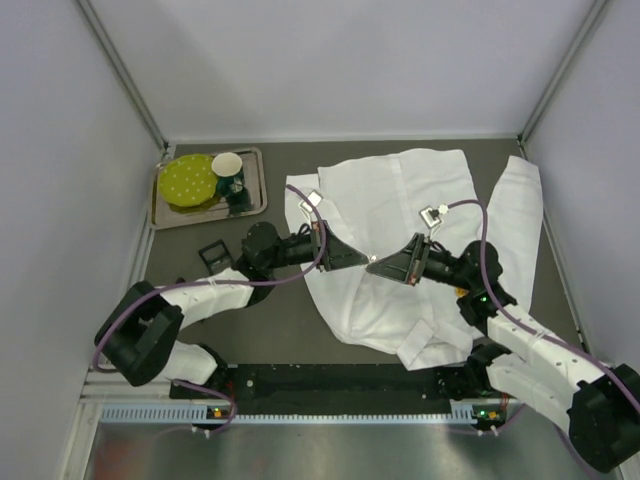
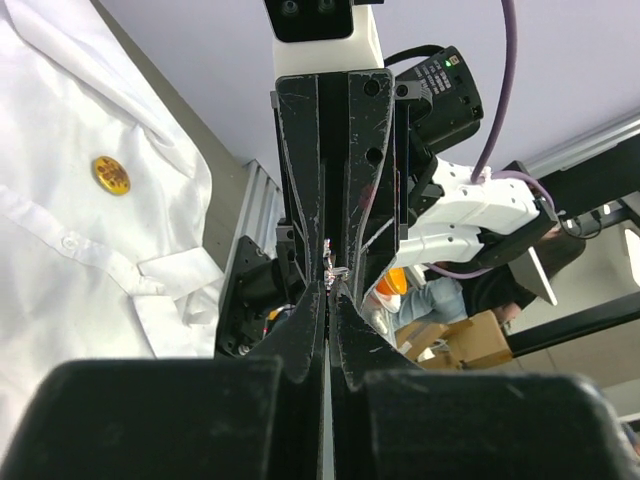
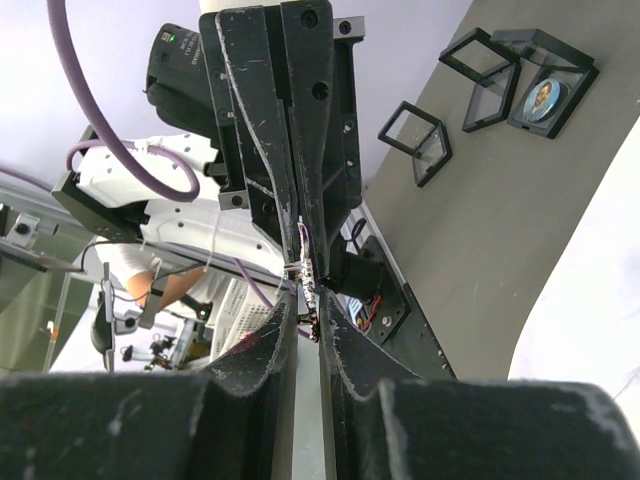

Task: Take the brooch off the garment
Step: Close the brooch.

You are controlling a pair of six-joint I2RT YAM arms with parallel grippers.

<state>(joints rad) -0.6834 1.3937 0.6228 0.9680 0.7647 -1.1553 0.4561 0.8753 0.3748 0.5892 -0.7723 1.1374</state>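
The garment [image 1: 390,200] is a white creased shirt spread over the table's middle and right. Above it, both grippers meet tip to tip. The brooch [image 3: 309,285], a thin beaded strip seen edge-on, hangs between them, clear of the cloth. My left gripper [image 1: 362,262] [image 2: 335,285] is shut on its silvery end [image 2: 337,272]. My right gripper [image 1: 375,265] [image 3: 308,310] has its fingers either side of the brooch, a narrow gap still showing. A round gold badge [image 2: 111,174] sits pinned on the shirt [image 2: 60,270] in the left wrist view.
A metal tray [image 1: 165,215] at the back left holds a yellow-green disc [image 1: 188,180] and a cup [image 1: 228,165]. Small black frame boxes [image 1: 213,254] [image 3: 417,140] lie on the table left of the shirt, one with a round picture [image 3: 545,95]. Grey walls close in on three sides.
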